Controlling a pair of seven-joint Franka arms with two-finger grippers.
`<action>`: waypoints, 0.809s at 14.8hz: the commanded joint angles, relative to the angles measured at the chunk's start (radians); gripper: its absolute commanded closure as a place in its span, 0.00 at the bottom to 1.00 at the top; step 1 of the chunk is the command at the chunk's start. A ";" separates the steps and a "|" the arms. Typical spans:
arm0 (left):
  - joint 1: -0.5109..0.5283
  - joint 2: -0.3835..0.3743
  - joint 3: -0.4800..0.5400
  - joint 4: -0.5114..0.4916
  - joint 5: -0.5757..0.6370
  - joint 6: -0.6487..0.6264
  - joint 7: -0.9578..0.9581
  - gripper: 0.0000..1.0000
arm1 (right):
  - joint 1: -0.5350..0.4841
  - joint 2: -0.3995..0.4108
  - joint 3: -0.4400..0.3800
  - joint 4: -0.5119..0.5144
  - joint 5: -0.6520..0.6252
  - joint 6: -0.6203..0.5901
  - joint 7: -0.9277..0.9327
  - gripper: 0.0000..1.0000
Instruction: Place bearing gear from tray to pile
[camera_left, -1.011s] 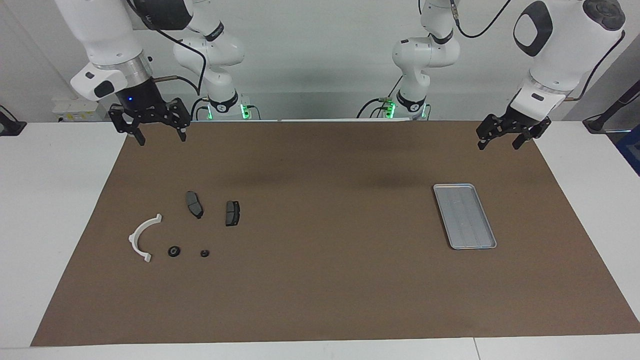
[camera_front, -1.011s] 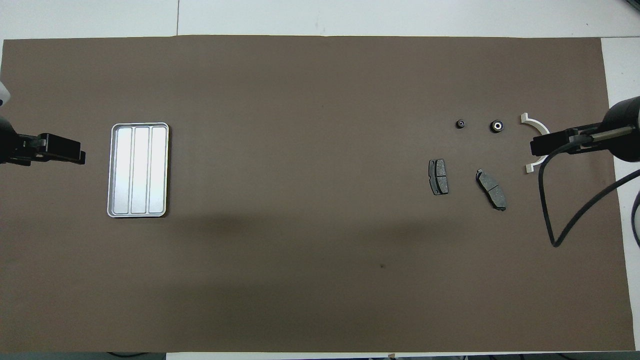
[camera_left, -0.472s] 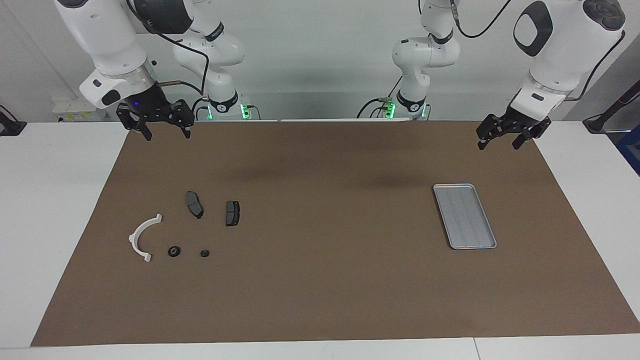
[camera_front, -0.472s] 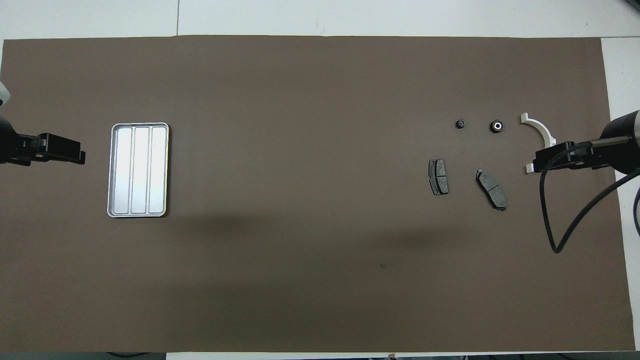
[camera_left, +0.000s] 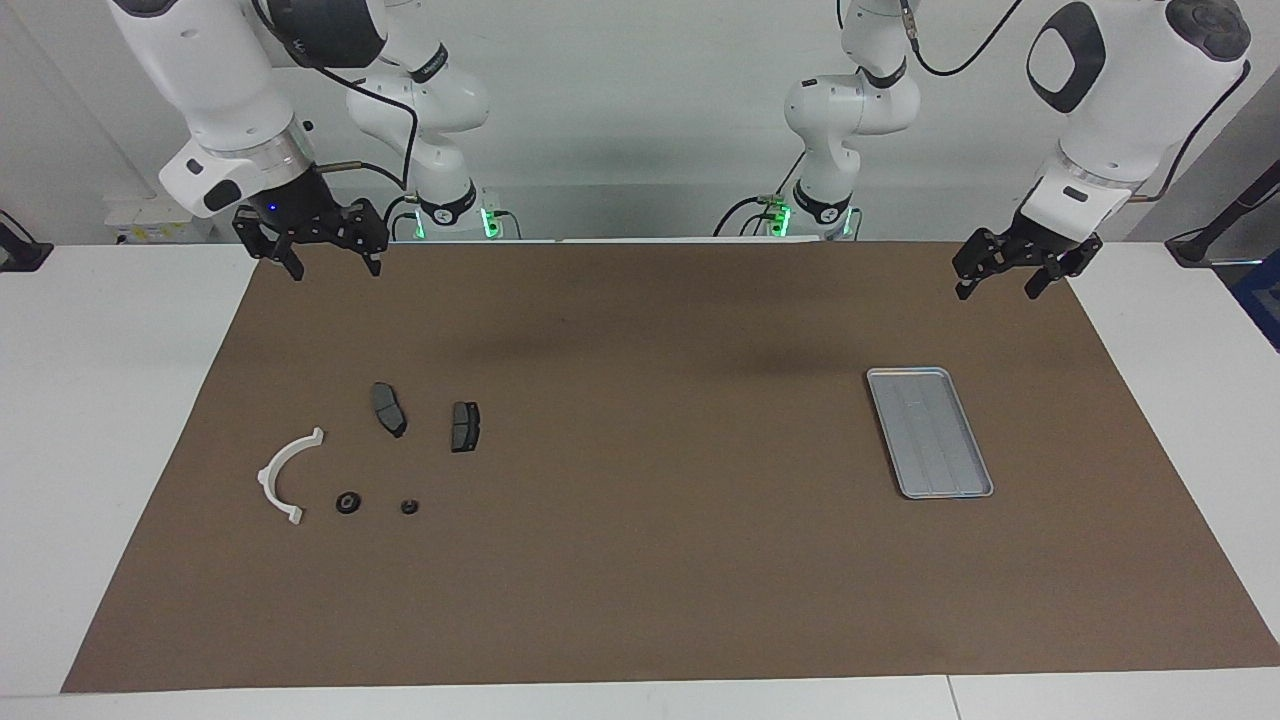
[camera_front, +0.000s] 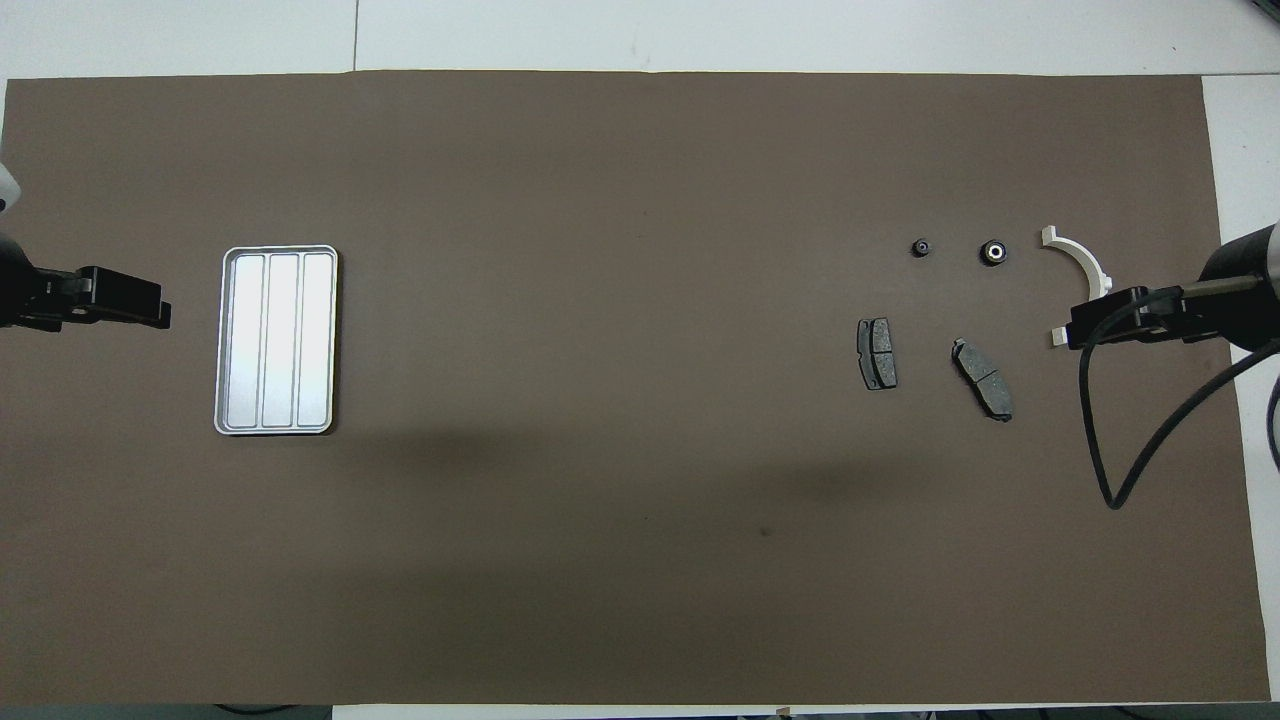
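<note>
White walls and a white table frame our workspace, with a brown mat (camera_left: 650, 470) spread under everything. We take the flat silver-grey ribbed metal tray (camera_left: 930, 432) as landmark: it lies toward the left arm's end of the mat and holds nothing. Well apart from the tray, toward the right arm's end, sits the pile: a white semicircular plastic bracket (camera_left: 285, 472), two dark grey brake-pad-shaped pieces (camera_left: 388, 408) (camera_left: 465, 426), and two small black round parts. The larger one, with a pale centre (camera_front: 992, 252), we judge to be the bearing gear, already in the pile; the smaller round part (camera_front: 921, 247) beside it is hard to identify from here. Such a gear should be rigid, dense for its bulk, smooth and apt to roll, so we would pinch it across its outer rim. Both arms wait in the air, carrying nothing: the left gripper (camera_left: 1010, 272) nearer the robots than the tray, jaws spread; the right gripper (camera_left: 318, 252) over the mat's edge near the pile, jaws spread too.
</note>
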 joint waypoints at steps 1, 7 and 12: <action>-0.001 -0.015 0.004 -0.014 -0.015 0.005 0.010 0.00 | 0.000 -0.003 0.003 0.001 0.006 -0.011 -0.004 0.00; -0.001 -0.015 0.004 -0.014 -0.015 0.005 0.010 0.00 | 0.000 -0.003 0.004 0.001 0.006 -0.007 0.000 0.00; -0.001 -0.015 0.004 -0.014 -0.015 0.005 0.010 0.00 | -0.003 -0.005 0.006 0.002 0.006 -0.004 0.002 0.00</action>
